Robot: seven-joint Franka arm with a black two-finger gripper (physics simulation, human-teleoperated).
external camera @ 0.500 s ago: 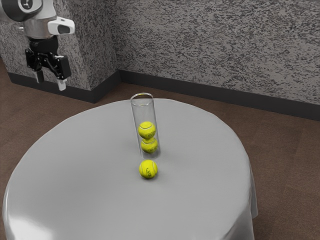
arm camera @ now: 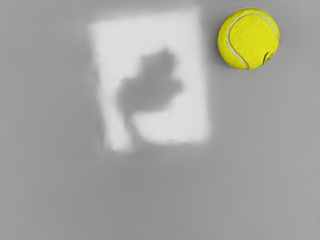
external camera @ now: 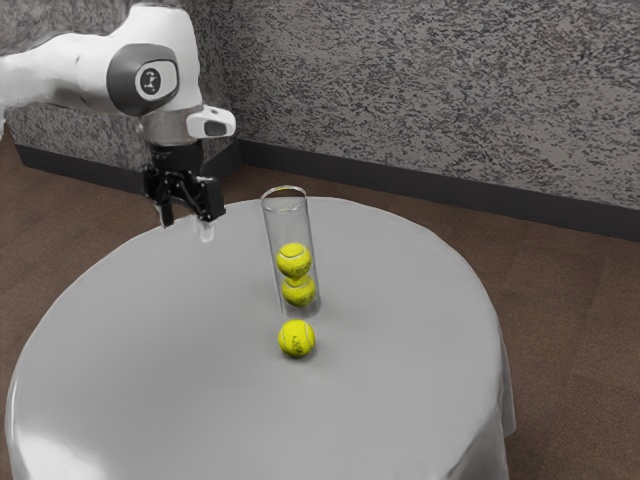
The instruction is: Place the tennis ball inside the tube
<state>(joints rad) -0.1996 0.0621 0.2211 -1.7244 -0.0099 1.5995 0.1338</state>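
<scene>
In the exterior view my gripper (external camera: 186, 226) hangs in the air over the table's far left part, with its two fingers apart and nothing between them. A loose yellow tennis ball (external camera: 297, 339) lies on the table, just in front of the clear tube's base. The tube (external camera: 288, 225) stands upright with two tennis balls (external camera: 294, 260) stacked inside, and its open rim is at the top. The wrist view has a tennis ball (arm camera: 248, 39) on the grey surface, apart from the hand.
The round table (external camera: 180, 350) has a grey cloth that hangs over its edge. A textured wall (external camera: 430, 90) rises behind it. A bright patch (arm camera: 115, 60) with a dark shadow in it lies on the cloth in the wrist view.
My arm and gripper have moved toward the exterior view's right and lower in that picture, nearer to the tube. The balls and the tube have stayed where they were.
</scene>
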